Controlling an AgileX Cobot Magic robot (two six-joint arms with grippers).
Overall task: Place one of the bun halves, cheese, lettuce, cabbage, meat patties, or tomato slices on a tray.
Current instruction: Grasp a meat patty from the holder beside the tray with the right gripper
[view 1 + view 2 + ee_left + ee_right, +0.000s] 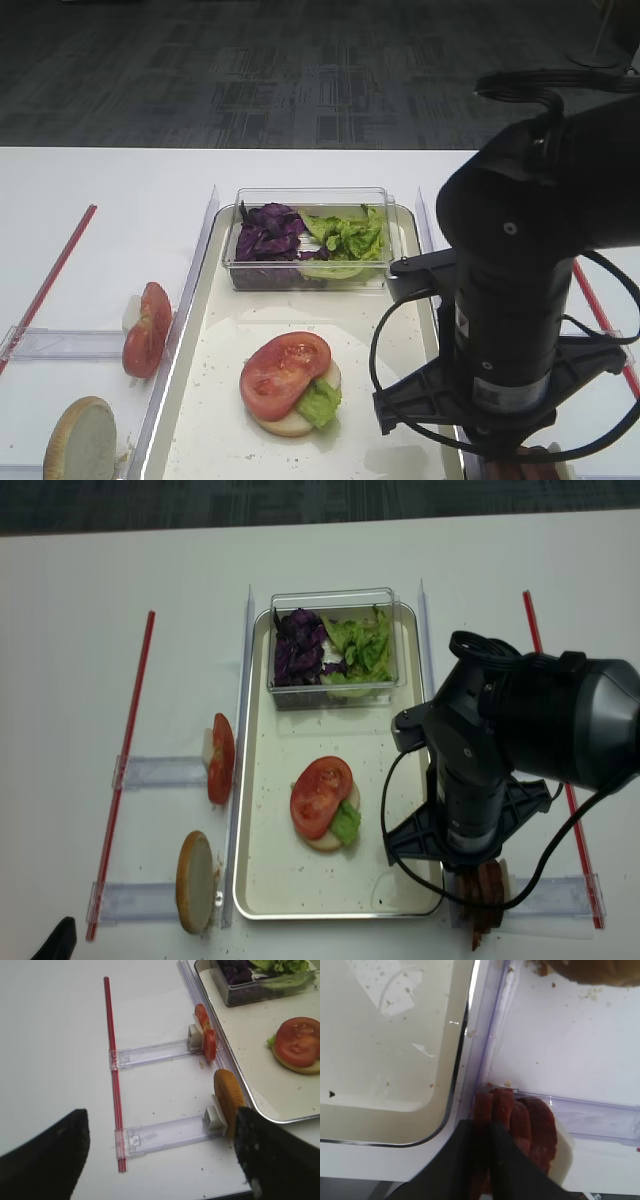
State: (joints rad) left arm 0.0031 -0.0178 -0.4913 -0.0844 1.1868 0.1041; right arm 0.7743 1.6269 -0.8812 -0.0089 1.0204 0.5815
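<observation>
At about five o'clock from the tray (250,880), just off its corner on the table (100,190), the right pincer (487,1132) is clenched on the front disc of the upright meat patties (527,1127). They stand on edge against a white block in a clear holder rail, which looks meant to let the dark fingers (512,1167) slip down either side of a single slice. The next step, I judge, is lifting that patty over the rim.

On the tray a tomato slice (285,373) tops lettuce (320,402) and a bun base. At twelve o'clock a clear box (310,280) keeps cabbage (268,232) and more green leaves together. The left pincer (160,1160) is released, idling above another bun half (229,1101).

No brand, label or writing is readable anywhere.
</observation>
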